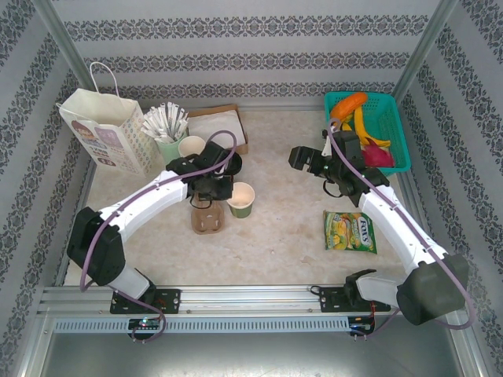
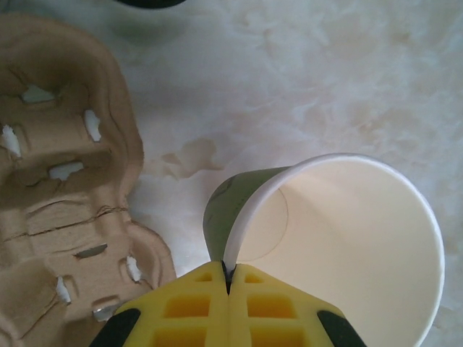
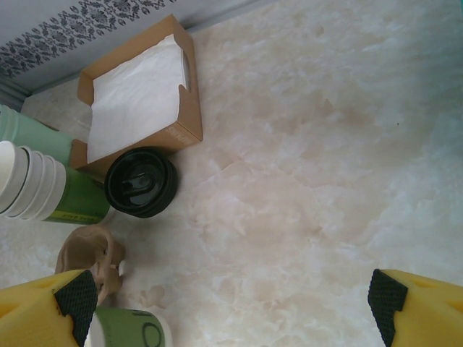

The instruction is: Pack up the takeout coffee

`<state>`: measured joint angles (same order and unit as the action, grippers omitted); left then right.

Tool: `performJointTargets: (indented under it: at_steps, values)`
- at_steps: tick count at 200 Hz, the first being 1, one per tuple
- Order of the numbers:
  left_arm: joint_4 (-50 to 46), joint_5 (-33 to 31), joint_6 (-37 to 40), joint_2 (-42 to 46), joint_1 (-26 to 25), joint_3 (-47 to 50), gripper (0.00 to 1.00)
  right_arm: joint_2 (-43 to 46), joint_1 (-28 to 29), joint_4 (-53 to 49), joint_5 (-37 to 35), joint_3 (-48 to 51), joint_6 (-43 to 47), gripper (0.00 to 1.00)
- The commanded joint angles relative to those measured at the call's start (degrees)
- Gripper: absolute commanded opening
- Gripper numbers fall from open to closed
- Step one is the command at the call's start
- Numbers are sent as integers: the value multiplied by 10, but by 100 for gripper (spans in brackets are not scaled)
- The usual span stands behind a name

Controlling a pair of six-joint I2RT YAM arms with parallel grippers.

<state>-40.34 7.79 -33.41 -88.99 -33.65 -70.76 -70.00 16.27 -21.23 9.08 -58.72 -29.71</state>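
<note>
Marbled tabletop, patterned walls behind. Lower centre of top view: cardboard carrier (image 1: 207, 220), slots empty. Just right of it, green cup (image 1: 241, 199), lidless, rim pinched between pressed-together fingers of left gripper (image 2: 228, 273). Right of centre, right gripper (image 3: 231, 298) spread wide, holding nothing. Farther up, black lid (image 3: 140, 181) beside napkin box (image 3: 189, 108); paper bag (image 1: 106, 133) upper left. Packing barely begun, by the look of it: lidding, slotting, bagging left.

You've got the takeout coffee (image 3: 141, 182) lidless, black lid by the napkin box. Your open cup (image 2: 340, 246): olive-green outside, cream inside. Carrier (image 2: 65, 181) plain brown. Table (image 2: 325, 87) marbled beige. Basket (image 1: 395, 118) teal, upper right. Snack packet (image 1: 350, 232) green and yellow. Walls (image 1: 251, 31) white, grey floral bands.
</note>
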Motion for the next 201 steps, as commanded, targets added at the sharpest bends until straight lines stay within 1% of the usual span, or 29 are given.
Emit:
performJointTargets:
  at_steps: [1,27,47,72,87,110,131,160,201]
  values:
    - [48,-27,2,-12,-1,23,0,4,5,9,-2,5,-14,98]
    - [47,-52,13,-18,-1,33,0,-5,30,8,-30,-3,-1,98]
    - [53,-57,24,-14,-1,44,0,-24,36,2,4,-18,11,98]
    - [18,-67,35,-18,-1,24,0,-45,52,-4,-11,-33,12,98]
    - [-2,-67,39,-14,-1,7,0,-53,55,0,-8,-39,11,98]
    - [-18,-62,52,-12,-1,-9,0,-63,57,-1,-3,-46,10,98]
    - [-32,-64,69,-20,-1,-22,2,-68,58,2,-2,-48,11,98]
    - [-41,-52,79,-33,-1,-30,5,-70,59,4,-1,-47,18,98]
    - [-36,-16,84,-37,-1,-32,9,-76,68,1,-6,-51,34,98]
